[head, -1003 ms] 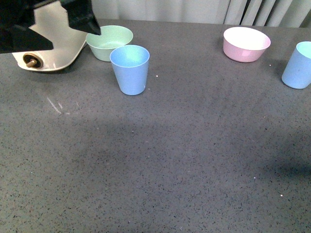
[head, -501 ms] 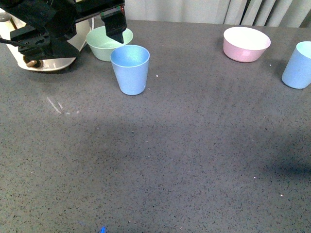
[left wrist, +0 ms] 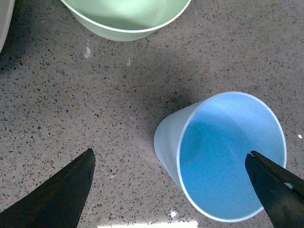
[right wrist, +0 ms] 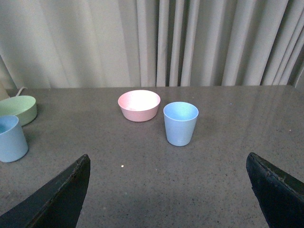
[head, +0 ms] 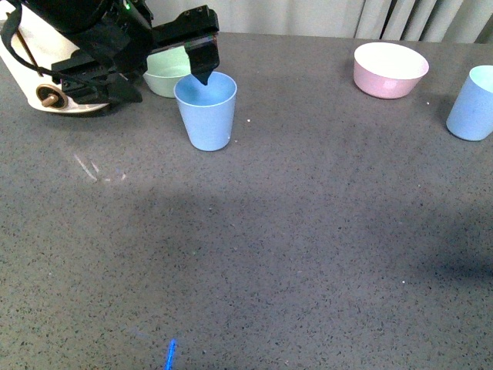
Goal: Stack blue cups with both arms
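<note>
One blue cup [head: 206, 112] stands upright at the back left of the grey table. The other blue cup [head: 471, 104] stands at the far right edge of the front view. My left gripper [head: 173, 86] hangs open just over the left cup. In the left wrist view one fingertip [left wrist: 266, 180] sits over the cup's [left wrist: 228, 161] mouth and the other over bare table, so the left gripper [left wrist: 169, 153] straddles the cup's wall. My right gripper [right wrist: 167, 159] is open and empty, well short of the right cup [right wrist: 180, 122]. It does not show in the front view.
A mint green bowl [head: 166, 73] sits just behind the left cup, partly hidden by my arm. A white rounded object [head: 77, 69] lies at the back left. A pink bowl [head: 389, 69] stands beside the right cup. Curtains hang behind the table.
My left arm has swung right and come down towards the left cup; its finger now reaches over the cup's rim. Neither cup has moved.
</note>
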